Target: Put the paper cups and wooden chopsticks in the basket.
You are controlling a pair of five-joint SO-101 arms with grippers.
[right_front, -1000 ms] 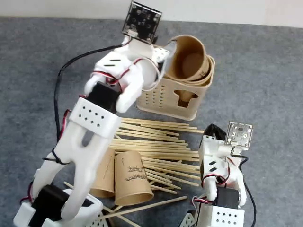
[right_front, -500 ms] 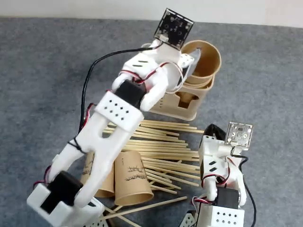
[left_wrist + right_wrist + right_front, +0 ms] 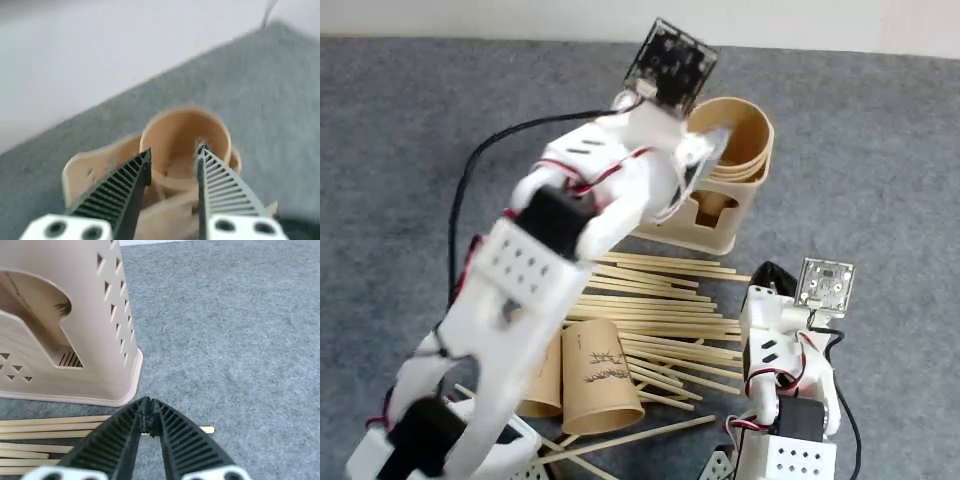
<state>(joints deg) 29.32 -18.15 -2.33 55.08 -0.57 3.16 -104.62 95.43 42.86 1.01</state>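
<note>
Above the basket (image 3: 720, 232), my left gripper (image 3: 174, 151) hangs spread over the cup (image 3: 190, 125) nested inside it, so I should rise straight up without snagging the rim.

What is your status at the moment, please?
Left pincer open above stacked cups in basket. Right pincer shut, by chopsticks. Two loose cups and the chopsticks lie outside it.
</note>
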